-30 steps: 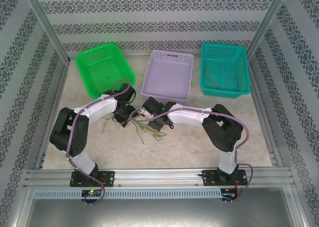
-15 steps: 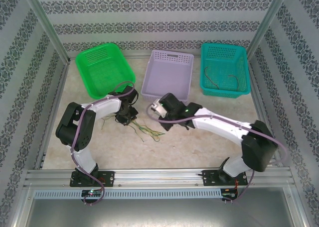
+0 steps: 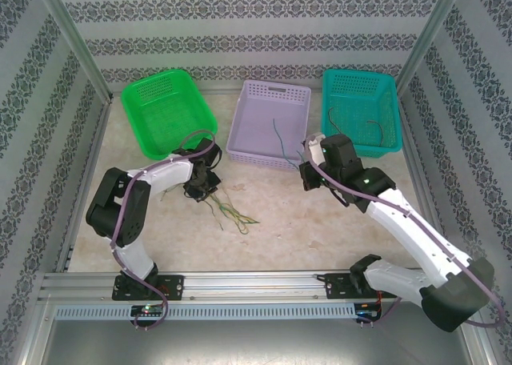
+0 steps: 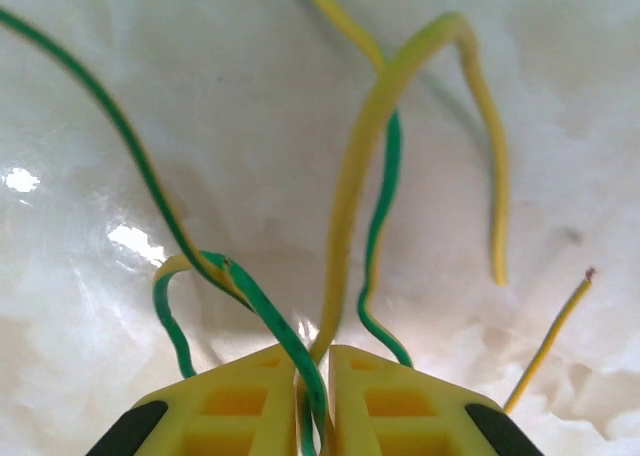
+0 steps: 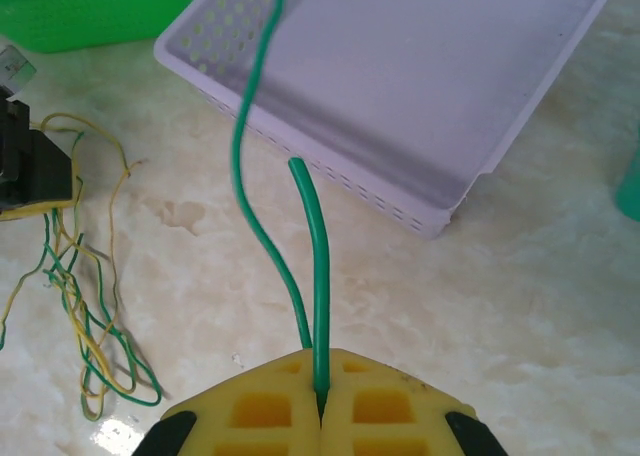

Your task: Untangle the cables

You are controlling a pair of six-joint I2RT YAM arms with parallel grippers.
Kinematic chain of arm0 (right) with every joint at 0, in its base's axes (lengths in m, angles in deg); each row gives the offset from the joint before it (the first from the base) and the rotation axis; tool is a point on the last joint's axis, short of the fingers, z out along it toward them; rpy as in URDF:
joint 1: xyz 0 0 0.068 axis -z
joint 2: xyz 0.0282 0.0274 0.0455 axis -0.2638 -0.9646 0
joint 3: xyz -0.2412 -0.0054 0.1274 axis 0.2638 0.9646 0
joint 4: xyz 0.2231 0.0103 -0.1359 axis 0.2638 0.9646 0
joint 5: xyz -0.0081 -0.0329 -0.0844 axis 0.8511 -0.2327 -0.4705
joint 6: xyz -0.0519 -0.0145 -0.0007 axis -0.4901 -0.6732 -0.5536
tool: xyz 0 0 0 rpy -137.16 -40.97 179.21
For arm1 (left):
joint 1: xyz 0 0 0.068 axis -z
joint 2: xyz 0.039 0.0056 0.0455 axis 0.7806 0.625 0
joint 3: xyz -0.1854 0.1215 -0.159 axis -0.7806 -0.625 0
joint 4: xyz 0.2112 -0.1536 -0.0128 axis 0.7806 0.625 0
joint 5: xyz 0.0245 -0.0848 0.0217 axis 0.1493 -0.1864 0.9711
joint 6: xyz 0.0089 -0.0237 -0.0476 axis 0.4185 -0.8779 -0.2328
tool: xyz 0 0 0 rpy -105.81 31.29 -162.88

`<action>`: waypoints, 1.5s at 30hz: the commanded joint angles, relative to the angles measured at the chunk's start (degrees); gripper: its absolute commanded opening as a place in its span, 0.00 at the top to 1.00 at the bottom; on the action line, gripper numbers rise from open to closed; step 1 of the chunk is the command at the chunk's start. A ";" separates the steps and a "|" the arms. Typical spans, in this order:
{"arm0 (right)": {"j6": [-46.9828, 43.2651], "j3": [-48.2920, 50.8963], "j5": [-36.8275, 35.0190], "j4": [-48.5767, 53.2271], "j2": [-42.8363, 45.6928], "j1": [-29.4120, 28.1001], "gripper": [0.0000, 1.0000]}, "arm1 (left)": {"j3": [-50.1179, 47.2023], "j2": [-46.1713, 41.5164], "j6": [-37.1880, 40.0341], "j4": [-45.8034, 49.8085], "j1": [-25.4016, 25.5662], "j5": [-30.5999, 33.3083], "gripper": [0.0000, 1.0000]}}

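A tangle of thin green and yellow cables (image 3: 228, 213) lies on the pale table in front of the green basket. My left gripper (image 3: 198, 190) is shut on some of those cables (image 4: 340, 226); a green-yellow strand and a yellow one run out between its yellow fingers (image 4: 240, 406). My right gripper (image 3: 306, 175) is shut on a single green cable (image 5: 318, 276), which hangs up and over the purple basket (image 3: 258, 145) as a thin line (image 3: 282, 141). The cable tangle (image 5: 85, 316) shows at the left of the right wrist view.
A green basket (image 3: 148, 101) stands at the back left, the purple one in the middle, a teal basket (image 3: 388, 117) at the back right with dark wires (image 3: 352, 127) in it. Patterned walls and metal rails enclose the table.
My right arm has swung from the tangle to the right, drawing one green cable out and up over the purple basket. The left gripper has stayed on the tangle.
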 commanded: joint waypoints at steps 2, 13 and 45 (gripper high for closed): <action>2.49 -2.21 3.85 1.70 2.34 3.38 1.00 | 2.08 -2.20 0.25 -0.23 0.77 0.09 0.80; 5.11 -6.52 17.51 -1.02 -1.11 5.42 1.00 | 13.66 -14.50 3.77 0.56 2.76 2.02 0.28; 17.13 -5.78 14.87 -17.08 1.41 1.29 1.00 | 29.68 -2.77 -0.80 4.96 8.77 -4.66 1.00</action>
